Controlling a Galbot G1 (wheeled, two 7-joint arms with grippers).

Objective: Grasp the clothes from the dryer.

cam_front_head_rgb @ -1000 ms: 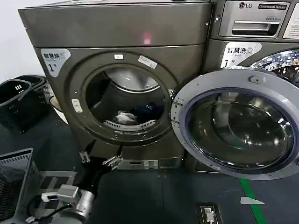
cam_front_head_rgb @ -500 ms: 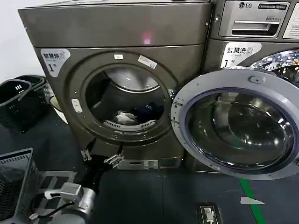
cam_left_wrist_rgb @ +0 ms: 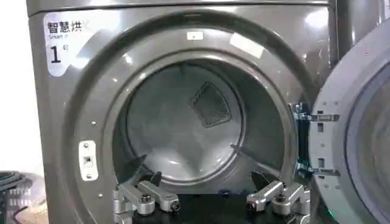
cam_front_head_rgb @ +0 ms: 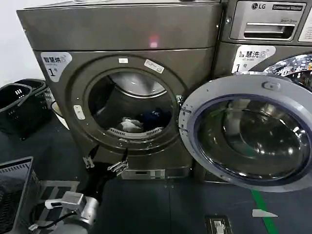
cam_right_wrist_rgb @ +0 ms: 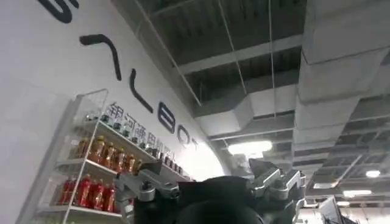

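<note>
The dryer [cam_front_head_rgb: 122, 34] stands with its round door [cam_front_head_rgb: 248, 134] swung open to the right. Inside the steel drum [cam_left_wrist_rgb: 183, 128] the white clothes [cam_front_head_rgb: 130, 125] lie at the front lip, next to a dark navy garment [cam_front_head_rgb: 155, 117]. My left gripper [cam_front_head_rgb: 104, 163] hangs open just below the porthole rim, in front of the dryer and apart from the clothes. In the left wrist view its fingers [cam_left_wrist_rgb: 146, 198] frame the drum opening with nothing between them. My right gripper [cam_right_wrist_rgb: 210, 176] is parked pointing up at a ceiling, open and empty.
Black baskets [cam_front_head_rgb: 19, 105] stand on the floor left of the dryer. A grey crate [cam_front_head_rgb: 14, 190] sits at the lower left. The LG machine [cam_front_head_rgb: 265, 29] is to the right behind the open door. A green line [cam_front_head_rgb: 261, 209] marks the floor.
The head view has shifted slightly. My left gripper stays below the porthole rim with barely any movement; the clothes have not moved.
</note>
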